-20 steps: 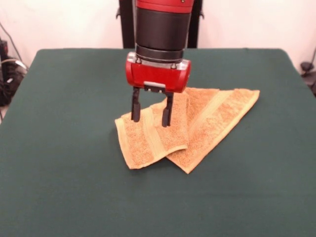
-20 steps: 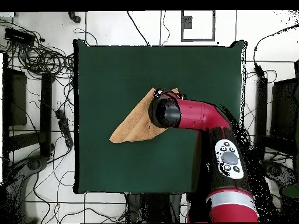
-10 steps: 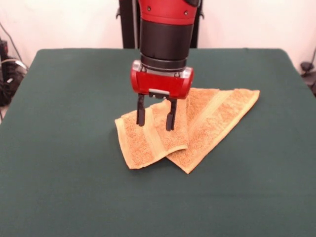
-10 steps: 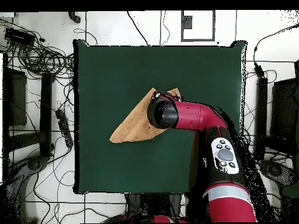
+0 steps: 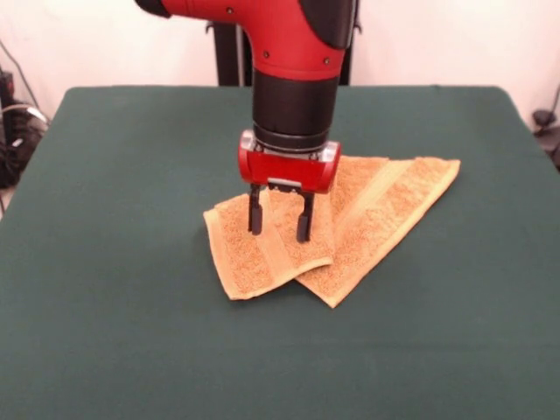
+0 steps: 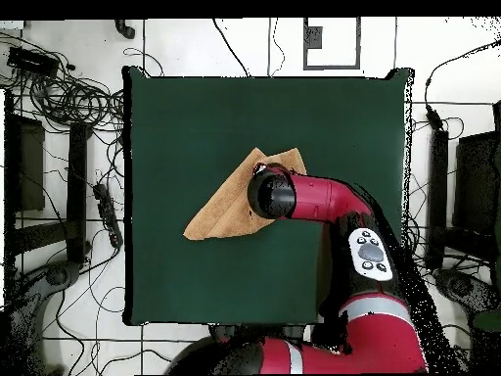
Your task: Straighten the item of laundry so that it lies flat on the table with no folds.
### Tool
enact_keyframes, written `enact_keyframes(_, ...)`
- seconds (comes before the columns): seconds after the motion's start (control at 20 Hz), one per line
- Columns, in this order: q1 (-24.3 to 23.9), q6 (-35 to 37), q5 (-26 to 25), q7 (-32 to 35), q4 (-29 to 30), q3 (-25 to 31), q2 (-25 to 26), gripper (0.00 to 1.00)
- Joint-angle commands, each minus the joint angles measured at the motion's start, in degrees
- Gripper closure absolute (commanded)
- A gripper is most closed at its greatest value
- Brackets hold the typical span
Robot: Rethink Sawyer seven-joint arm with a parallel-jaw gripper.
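Note:
The tan-orange towel [image 5: 350, 223] lies folded on the dark green table [image 5: 122, 289], with one corner flap [image 5: 254, 254] doubled over toward the front left. It also shows in the overhead view [image 6: 220, 211], partly under the arm. My gripper [image 5: 279, 234] hangs open just above the folded flap, one finger [image 5: 255, 214] on each side of a smoother woven band. It holds nothing. In the overhead view the arm's wrist [image 6: 272, 192] hides the gripper.
Cables and dark equipment [image 6: 59, 108] lie on the floor around the table. The robot's pedestal [image 5: 226, 44] stands behind the table's far edge. Bare green table top [image 6: 196, 284] surrounds the towel on all sides.
My gripper has come lower and slightly toward the back right, closer to the folded flap. It stays open. The towel has not moved.

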Motion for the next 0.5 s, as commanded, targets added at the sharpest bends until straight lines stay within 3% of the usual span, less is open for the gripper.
enact_keyframes(0.05, 0.0, -3.5, -3.2, 2.9, 2.2, 3.4, 3.5, 0.0)
enact_keyframes(0.3, -0.9, -2.8, -3.9, 2.4, 2.0, 3.0, 3.0, 0.0)
enact_keyframes(0.5, -4.6, -0.2, -3.8, -0.3, 1.9, 7.0, 4.6, 0.0)
